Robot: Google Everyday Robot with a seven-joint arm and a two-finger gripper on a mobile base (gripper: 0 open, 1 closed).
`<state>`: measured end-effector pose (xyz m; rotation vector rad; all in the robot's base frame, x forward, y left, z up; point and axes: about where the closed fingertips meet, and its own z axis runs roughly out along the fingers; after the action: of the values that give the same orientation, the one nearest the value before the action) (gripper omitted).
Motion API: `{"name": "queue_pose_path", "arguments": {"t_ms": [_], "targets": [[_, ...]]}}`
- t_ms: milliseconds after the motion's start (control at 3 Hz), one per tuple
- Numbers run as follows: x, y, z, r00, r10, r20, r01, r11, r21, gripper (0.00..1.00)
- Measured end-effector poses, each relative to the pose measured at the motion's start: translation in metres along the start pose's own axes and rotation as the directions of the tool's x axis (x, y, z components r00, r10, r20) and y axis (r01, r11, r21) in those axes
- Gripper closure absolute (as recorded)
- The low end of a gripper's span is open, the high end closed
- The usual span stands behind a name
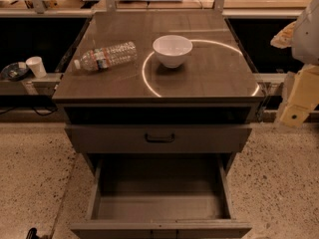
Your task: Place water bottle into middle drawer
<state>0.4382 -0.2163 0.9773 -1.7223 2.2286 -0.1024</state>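
The water bottle [105,56], clear crinkly plastic with a white cap and a red, white and blue label, lies on its side on the left part of the cabinet top [199,78], cap pointing left. The middle drawer [159,207] is pulled out wide open below, and its grey tray floor holds nothing. My gripper [295,114] is at the far right edge of the view, beside the cabinet's right front corner, well away from the bottle and holding nothing that shows.
A white bowl [172,50] stands upright on the cabinet top just right of the bottle. A grey drawer front with a dark bar handle [159,138] sits above the open drawer. A small white paper cup [36,66] stands on a ledge at the left.
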Motion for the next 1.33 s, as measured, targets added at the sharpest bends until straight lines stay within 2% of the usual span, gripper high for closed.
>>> {"name": "queue_pose_path", "arguments": {"t_ms": [333, 667, 1000, 1333], "targets": [[-0.002, -0.001, 0.002, 1.0, -0.006, 0.0, 0.006, 1.0, -0.004, 0.0], [-0.024, -0.011, 0.028, 0.997, -0.082, -0.003, 0.082, 0.9953, -0.052, 0.0], [-0.074, -0.021, 0.094, 0.975, -0.221, 0.03, 0.223, 0.9603, -0.168, 0.0], [-0.075, -0.024, 0.094, 0.971, -0.237, 0.034, 0.239, 0.9555, -0.172, 0.0]]}}
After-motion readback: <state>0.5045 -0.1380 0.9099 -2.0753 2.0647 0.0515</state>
